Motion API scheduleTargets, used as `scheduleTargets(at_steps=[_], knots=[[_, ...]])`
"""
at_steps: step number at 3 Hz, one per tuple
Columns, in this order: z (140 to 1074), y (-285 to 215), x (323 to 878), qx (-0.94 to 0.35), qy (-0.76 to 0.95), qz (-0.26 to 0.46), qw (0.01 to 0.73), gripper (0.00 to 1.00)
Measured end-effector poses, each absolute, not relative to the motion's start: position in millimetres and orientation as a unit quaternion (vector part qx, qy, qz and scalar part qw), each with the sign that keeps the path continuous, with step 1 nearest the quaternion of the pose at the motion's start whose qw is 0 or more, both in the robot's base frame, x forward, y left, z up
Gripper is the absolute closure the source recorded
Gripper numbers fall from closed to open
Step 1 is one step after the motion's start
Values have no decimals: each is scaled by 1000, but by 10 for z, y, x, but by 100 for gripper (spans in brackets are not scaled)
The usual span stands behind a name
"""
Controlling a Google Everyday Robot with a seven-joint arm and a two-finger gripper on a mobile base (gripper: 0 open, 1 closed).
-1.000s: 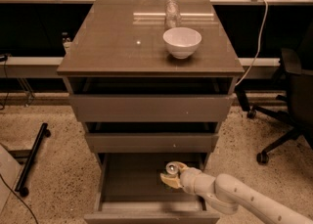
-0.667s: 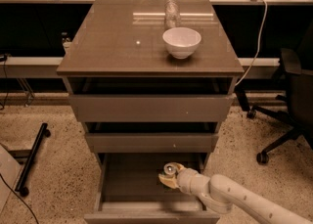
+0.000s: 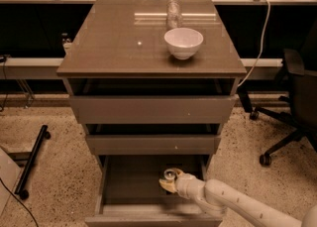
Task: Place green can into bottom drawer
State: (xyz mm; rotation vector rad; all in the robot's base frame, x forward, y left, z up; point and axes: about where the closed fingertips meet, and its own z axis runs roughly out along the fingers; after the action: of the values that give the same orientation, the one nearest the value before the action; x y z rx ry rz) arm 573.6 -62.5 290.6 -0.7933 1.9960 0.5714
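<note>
Gripper in btm drawer — at green can.

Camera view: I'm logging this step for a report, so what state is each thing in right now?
bottom drawer: pulled wide open.
green can: upright, inside the bottom drawer.
gripper: down in the bottom drawer, at the green can.
middle drawer: slightly open.
top drawer: slightly open.
white bowl: upright on the cabinet top.
glass jar: upright, behind the white bowl.
</note>
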Motion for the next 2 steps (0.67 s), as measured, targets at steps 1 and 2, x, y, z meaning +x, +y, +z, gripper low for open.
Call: scheduleTargets(at_steps=[1, 2], knots=[[2633, -624, 5777, -302, 817, 226, 436, 100], [2402, -663, 5824, -278, 826, 217, 441, 100]])
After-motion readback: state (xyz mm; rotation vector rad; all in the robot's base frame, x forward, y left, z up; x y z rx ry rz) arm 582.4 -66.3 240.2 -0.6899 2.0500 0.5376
